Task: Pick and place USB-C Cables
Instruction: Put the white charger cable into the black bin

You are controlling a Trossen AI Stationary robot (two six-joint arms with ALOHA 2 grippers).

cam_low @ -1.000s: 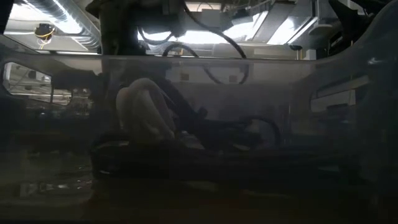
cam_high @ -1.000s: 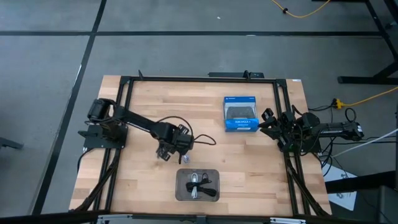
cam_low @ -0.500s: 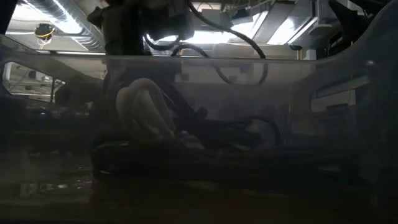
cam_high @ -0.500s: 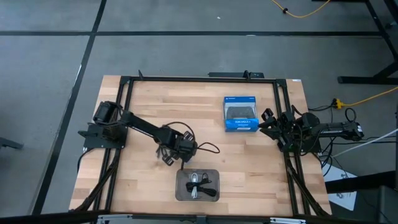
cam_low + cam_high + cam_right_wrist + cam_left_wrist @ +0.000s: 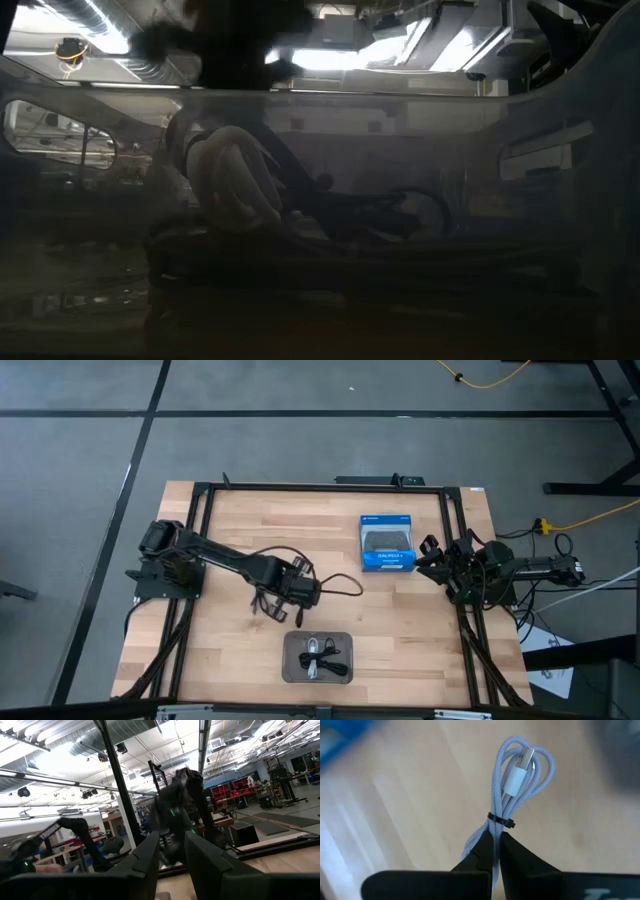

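A silvery-grey braided USB-C cable (image 5: pixel 517 785), coiled into a small bundle bound by a black tie (image 5: pixel 500 820), is in my left gripper (image 5: pixel 495 842), which is shut on it. In the high view my left gripper (image 5: pixel 282 600) is over the table's middle, just beyond a shallow tray (image 5: pixel 290 672). The tray holds a pale cable bundle (image 5: pixel 235 185) and black cables (image 5: pixel 350 215). My right gripper (image 5: pixel 172 847) waits at the table's right edge (image 5: pixel 445 565), its fingers slightly apart with nothing between them. My left gripper pinches the bundle between its two fingertips (image 5: pixel 482 851), just behind the black tie, on the strands (image 5: pixel 494 836) at the end away from the white plug (image 5: pixel 519 772). The bundle sticks out past the tips, in line with the fingers. The fingers slant down toward the wood. Whether the cable rests on the table, I cannot tell.
A blue box (image 5: pixel 388 544) lies on the table at the far right of centre. A black frame (image 5: pixel 300 486) runs round the wooden top. The left arm's own black wiring (image 5: pixel 340 586) loops beside its wrist.
My left gripper has moved a little toward the table's right edge, nearer the tray. The cables in the tray have stayed where they were.
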